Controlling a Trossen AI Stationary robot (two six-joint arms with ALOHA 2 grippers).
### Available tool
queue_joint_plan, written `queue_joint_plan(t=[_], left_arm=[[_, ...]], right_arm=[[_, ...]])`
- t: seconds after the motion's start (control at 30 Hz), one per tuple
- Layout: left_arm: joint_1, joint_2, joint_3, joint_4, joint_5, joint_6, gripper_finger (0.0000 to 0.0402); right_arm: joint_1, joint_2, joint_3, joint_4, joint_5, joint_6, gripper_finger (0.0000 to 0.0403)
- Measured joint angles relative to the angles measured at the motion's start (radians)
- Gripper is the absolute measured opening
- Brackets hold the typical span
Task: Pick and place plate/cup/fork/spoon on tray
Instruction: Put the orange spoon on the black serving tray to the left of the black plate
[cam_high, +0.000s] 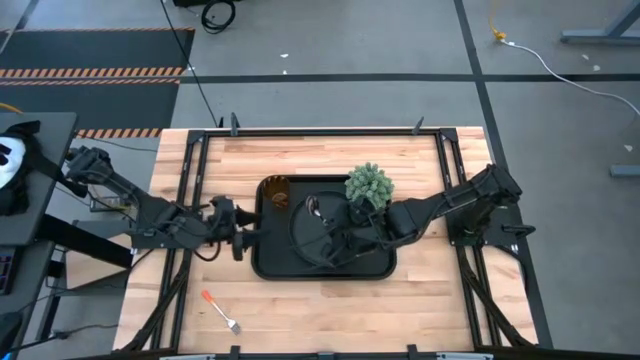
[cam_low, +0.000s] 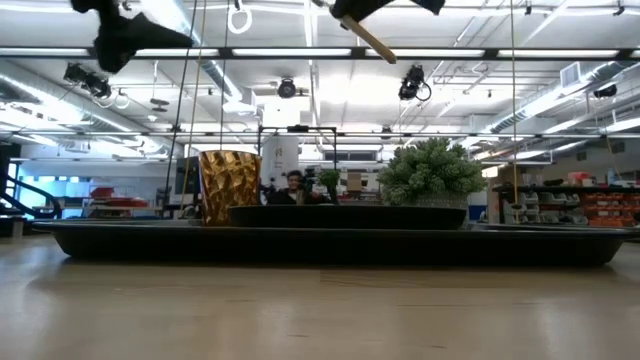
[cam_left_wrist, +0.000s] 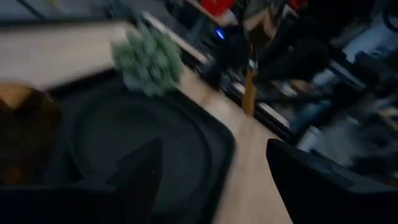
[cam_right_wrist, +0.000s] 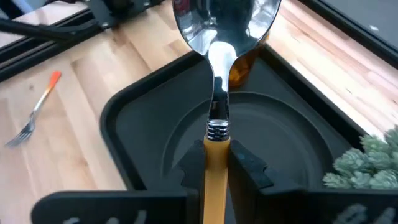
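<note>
The black tray (cam_high: 375, 268) lies mid-table. The round black plate (cam_high: 312, 248) lies flat on it, and the amber cup (cam_high: 278, 193) stands in its far left corner. My right gripper (cam_high: 352, 228) is over the plate, shut on the spoon (cam_right_wrist: 219, 37), whose silver bowl (cam_high: 315, 207) points toward the cup. My left gripper (cam_high: 243, 235) is open and empty at the tray's left edge. The fork (cam_high: 220, 311) lies flat on the table, near left of the tray. My right gripper pinches the spoon's orange handle (cam_right_wrist: 215, 155), just behind its metal collar, between its two fingers (cam_right_wrist: 250, 169). The fingers come from the table's right, slanting down, and cross the spoon's handle. The spoon is lifted clear above the plate, bowl forward.
A green plant ball (cam_high: 369, 185) sits at the tray's far right, beside my right arm. Bare wood (cam_high: 420, 310) lies near and right of the tray. A person (cam_low: 293, 186) shows in the room beyond the table.
</note>
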Motion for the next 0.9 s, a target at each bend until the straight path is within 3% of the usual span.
queue_joint_plan(t=[0.17,0.3,0.5,0.63,0.77,0.9], left_arm=[[0.011,0.115,0.078,0.045,-0.171,0.129,0.029],[0.047,0.212,0.145,0.048,-0.232,0.197,0.029],[0.127,0.364,0.226,0.083,-0.233,0.225,0.029],[0.172,0.459,0.276,0.232,-0.232,0.259,0.029],[0.206,0.551,0.329,0.442,-0.189,0.396,0.029],[0.227,0.591,0.358,0.475,-0.155,0.436,0.029]], right_arm=[[-0.026,0.0,0.0,-0.033,-0.007,0.046,0.0048],[-0.035,0.0,0.0,-0.026,-0.001,0.073,0.0048],[-0.037,0.0,0.0,0.001,0.046,0.111,0.0051],[-0.037,0.0,0.0,0.017,0.05,0.109,0.0052],[-0.037,-0.001,0.0,0.017,0.062,0.084,0.0053],[-0.032,-0.006,0.0,-0.05,0.083,0.094,0.0053]])
